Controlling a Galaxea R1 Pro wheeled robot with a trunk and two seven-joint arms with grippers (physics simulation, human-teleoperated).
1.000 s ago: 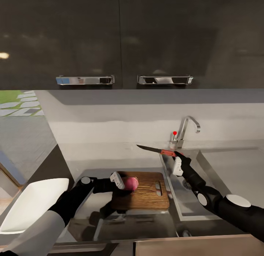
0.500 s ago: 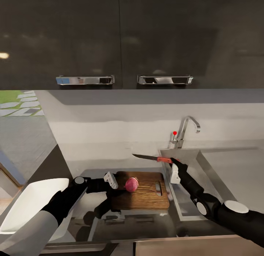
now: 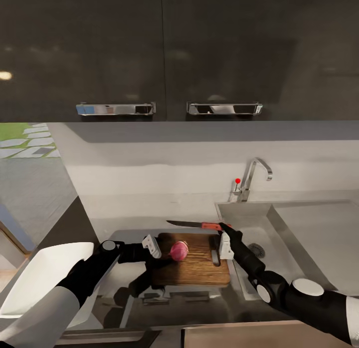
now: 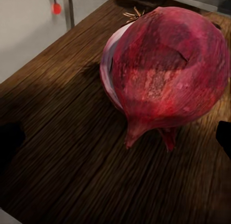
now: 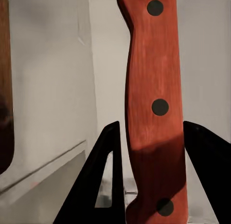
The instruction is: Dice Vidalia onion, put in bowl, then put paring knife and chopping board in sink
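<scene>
The right gripper (image 3: 223, 231) clamps the red-orange riveted wooden handle of the paring knife (image 3: 195, 224). Its slim grey blade lies level, pointing left over the far edge of the dark wood-grain chopping board (image 3: 192, 264). On the board sits the round, papery, red-skinned onion (image 3: 178, 250). The left gripper (image 3: 155, 247) stands open just left of it.

Black arms (image 3: 87, 275), white shells, round joint caps.
</scene>
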